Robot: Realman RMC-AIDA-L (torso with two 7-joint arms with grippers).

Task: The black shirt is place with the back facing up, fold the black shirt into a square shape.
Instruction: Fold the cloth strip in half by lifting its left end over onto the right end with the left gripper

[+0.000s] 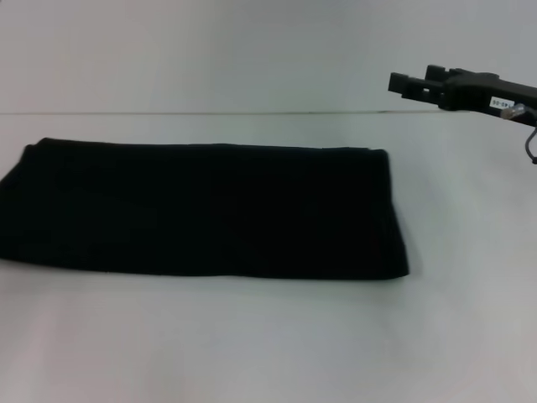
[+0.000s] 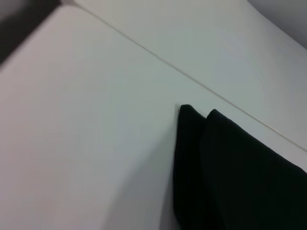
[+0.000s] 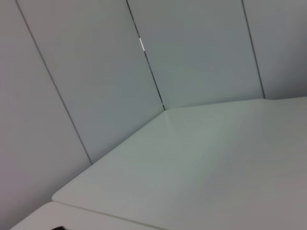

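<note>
The black shirt [image 1: 201, 210] lies flat on the white table [image 1: 252, 344] as a long folded band, running from the left edge of the head view to right of centre. Its folded end [image 2: 230, 172] shows two stacked layers in the left wrist view. My right gripper [image 1: 404, 84] hangs in the air at the upper right, above and beyond the shirt's far right corner, pointing left and holding nothing. My left gripper shows in no view.
The table's far edge [image 1: 210, 112] meets a pale wall behind the shirt. The right wrist view holds only bare tabletop [image 3: 216, 158] and grey wall panels [image 3: 96, 72]. Bare table surface lies in front of and to the right of the shirt.
</note>
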